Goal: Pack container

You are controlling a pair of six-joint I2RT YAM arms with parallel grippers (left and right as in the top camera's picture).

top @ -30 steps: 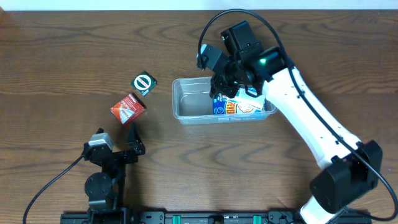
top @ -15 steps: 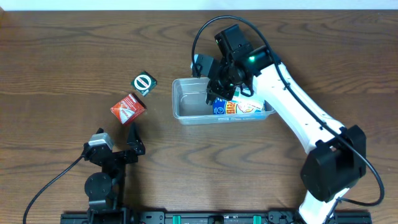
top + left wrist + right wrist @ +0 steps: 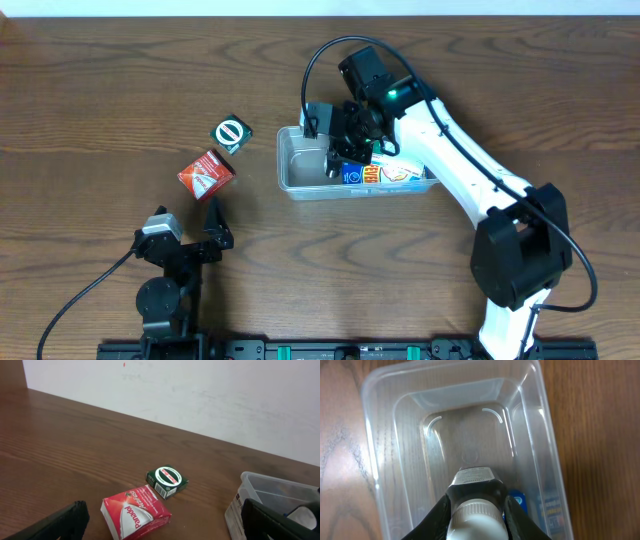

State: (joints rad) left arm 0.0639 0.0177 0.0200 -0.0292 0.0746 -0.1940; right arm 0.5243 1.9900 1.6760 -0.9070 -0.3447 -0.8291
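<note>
The clear plastic container [image 3: 300,165] stands at table centre, with a blue and orange box [image 3: 385,173] in its right half. My right gripper [image 3: 338,148] hangs over the container and is shut on a dark bottle with a white cap [image 3: 476,497], seen from above in the right wrist view over the container's bare floor [image 3: 465,435]. A red Panadol box [image 3: 206,173] and a green box [image 3: 232,134] lie left of the container. My left gripper [image 3: 215,228] is open and empty just in front of the red box [image 3: 135,515].
The green box [image 3: 167,480] lies beyond the red one in the left wrist view, and the container's corner [image 3: 260,490] shows at the right. A white wall runs along the table's far edge.
My right gripper has moved down with the bottle, over the container's left half. The left arm and the loose boxes have not moved.
</note>
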